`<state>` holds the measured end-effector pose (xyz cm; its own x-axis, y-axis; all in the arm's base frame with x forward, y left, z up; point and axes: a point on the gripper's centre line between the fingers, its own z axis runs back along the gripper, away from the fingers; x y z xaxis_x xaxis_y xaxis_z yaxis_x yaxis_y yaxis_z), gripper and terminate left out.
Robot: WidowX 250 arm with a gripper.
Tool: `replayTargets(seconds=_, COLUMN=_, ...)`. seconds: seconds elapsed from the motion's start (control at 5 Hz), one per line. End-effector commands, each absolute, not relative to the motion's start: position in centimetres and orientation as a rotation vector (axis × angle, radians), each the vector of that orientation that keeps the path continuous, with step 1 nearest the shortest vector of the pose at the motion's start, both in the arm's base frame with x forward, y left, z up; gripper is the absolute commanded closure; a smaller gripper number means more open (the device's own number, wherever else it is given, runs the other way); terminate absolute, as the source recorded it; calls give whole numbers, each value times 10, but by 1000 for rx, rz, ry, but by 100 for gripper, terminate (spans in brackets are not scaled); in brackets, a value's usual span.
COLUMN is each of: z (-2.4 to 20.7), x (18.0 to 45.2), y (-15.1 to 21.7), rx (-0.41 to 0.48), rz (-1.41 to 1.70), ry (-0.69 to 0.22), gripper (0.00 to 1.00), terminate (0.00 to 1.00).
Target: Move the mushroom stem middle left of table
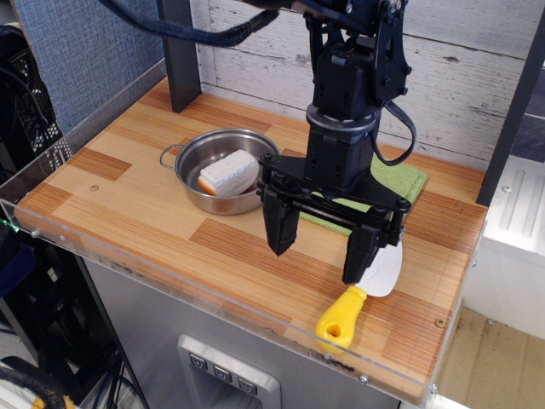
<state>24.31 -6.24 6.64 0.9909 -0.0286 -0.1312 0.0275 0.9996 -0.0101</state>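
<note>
**Stem in the pot, pincer spread and empty**

Black pincer (320,247) hanging over the front-middle of the surface (136,213), jaws spread wide, nothing between them. Left finger (278,223) pointing straight down over bare wood, tip seemingly just above the planks, though contact impossible to judge from this angle. Right finger (361,251) down beside the knife (368,294), partly covering the white blade. Cannot tell whether touching it or only passing in front.

Over to the stem (228,173): lying on its side inside the pot (255,198), white body up toward the right, orange end low at the left, resting against the steel floor. Not gripped, well clear of both fingers. Pot sitting a little back of centre, small loop handle (169,157) poking out to the left, rim close behind the left finger.

Knife lying near the front right edge, yellow handle aimed at the clear plastic lip, blade angled back toward the arm. Green cloth (407,181) flat behind the pincer at the right, mostly hidden by the arm's black body.

Left stretch of the surface showing light wood with darker brown patches. Dark post (180,55) standing at the back left corner, whitewashed board wall (451,77) behind, cable (204,34) looping across the top.
</note>
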Motion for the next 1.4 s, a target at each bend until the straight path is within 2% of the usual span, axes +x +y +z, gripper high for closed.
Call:
replayTargets(seconds=0.0, z=66, x=243, y=-62, rx=-8, rz=-28, ry=132, gripper=0, terminate=0)
replayTargets(seconds=0.2, z=74, x=243, y=-73, rx=-74, rz=-74, ry=123, gripper=0, terminate=0)
replayTargets(seconds=0.4, z=85, x=258, y=-75, rx=-117, rz=-69, ry=134, gripper=0, terminate=0)
replayTargets(seconds=0.6, z=90, x=292, y=-52, rx=-161, rz=-31, ry=73, gripper=0, terminate=0)
replayTargets(seconds=0.8, z=95, x=323, y=-16, rx=-135, rz=15, ry=5, gripper=0, terminate=0)
replayTargets(seconds=1.0, z=94, x=350, y=27, rx=-24, rz=49, ry=-20, gripper=0, terminate=0)
replayTargets(seconds=1.2, z=84, x=356, y=62, rx=34, rz=58, ry=19, gripper=0, terminate=0)
